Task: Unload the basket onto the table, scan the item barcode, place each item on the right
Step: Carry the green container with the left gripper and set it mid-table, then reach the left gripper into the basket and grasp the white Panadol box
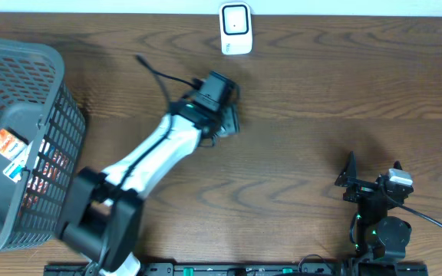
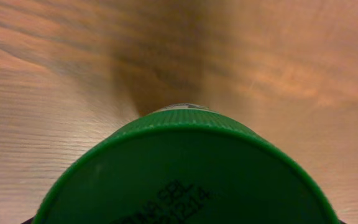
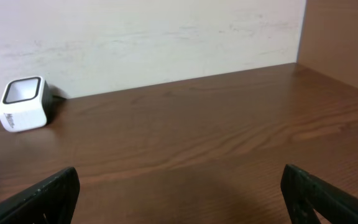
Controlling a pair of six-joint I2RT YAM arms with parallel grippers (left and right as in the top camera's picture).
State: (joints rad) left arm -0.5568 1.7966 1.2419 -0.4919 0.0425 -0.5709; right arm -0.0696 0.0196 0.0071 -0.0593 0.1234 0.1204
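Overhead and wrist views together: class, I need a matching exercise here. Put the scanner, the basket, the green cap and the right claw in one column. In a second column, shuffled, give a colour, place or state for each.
Column A
1. scanner
2. basket
3. green cap
4. right claw

Column B
a. open, holding nothing
b. white, by the far edge of the table
c. ribbed rim, close up in the left wrist view
d. grey mesh, at the table's left end

Pairs: 1-b, 2-d, 3-c, 4-a
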